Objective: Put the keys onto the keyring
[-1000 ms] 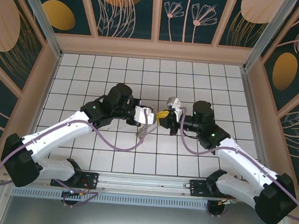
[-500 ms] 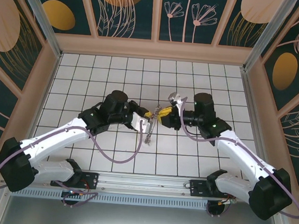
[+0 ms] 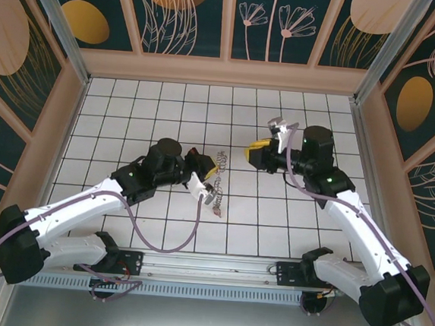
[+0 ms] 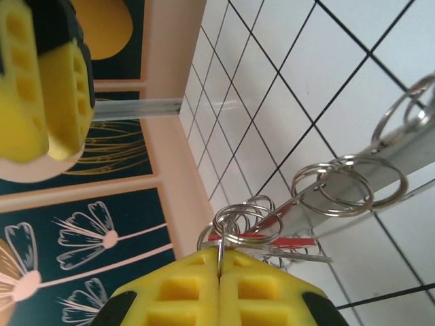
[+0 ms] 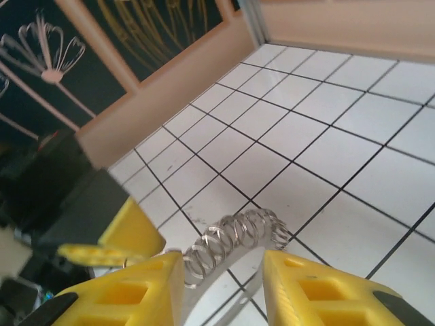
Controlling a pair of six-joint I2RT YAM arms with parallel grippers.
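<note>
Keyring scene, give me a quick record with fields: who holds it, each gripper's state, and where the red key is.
keyring: held by one of its rings
holder: left gripper
left gripper: shut on the keyring
right gripper: open, apart from the keyring
red key: among the rings by the left gripper; threaded or not, cannot tell

Item count:
- Arms: two, the left arm and the right arm.
- End effectors: two, the left end effector and the right end effector.
- Keyring: one. It carries many small silvery links, too many to count exactly.
- Keys: the red heads are partly hidden among the links, so the count cannot be determined.
- Bench: one.
</note>
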